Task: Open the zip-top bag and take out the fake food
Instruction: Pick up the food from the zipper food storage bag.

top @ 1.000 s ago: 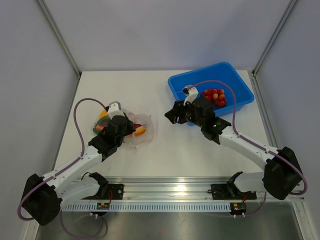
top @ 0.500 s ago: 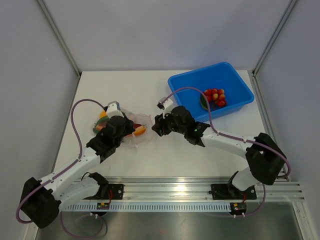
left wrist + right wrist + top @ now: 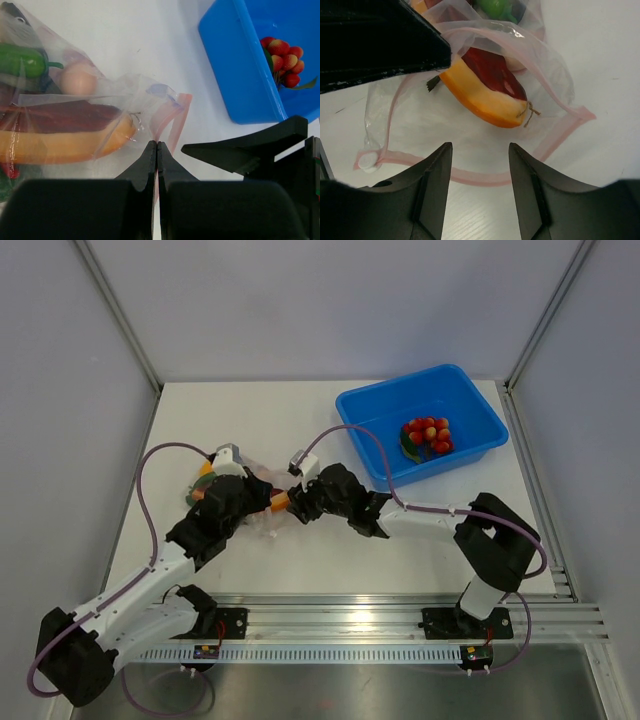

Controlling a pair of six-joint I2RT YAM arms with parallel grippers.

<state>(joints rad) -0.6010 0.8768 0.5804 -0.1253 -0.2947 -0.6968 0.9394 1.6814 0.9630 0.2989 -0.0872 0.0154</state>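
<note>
The clear zip-top bag lies left of centre with its pink-edged mouth open toward the right. Inside it are an orange-brown wedge, a green piece, a pale egg and a grey fish. My left gripper is shut on the bag's pink zip edge. My right gripper is open and empty, low over the bag's mouth, with the wedge just ahead of its fingertips. Its lower zip strip runs between the fingers. Red tomatoes lie in the blue bin.
The blue bin stands at the back right and also shows in the left wrist view, with a green piece beside the tomatoes. The two grippers are close together at the bag; the left gripper's body fills the top left of the right wrist view.
My right arm has swung left from the blue bin to the bag's mouth. My left gripper has stayed shut on the bag's edge, barely moving.
</note>
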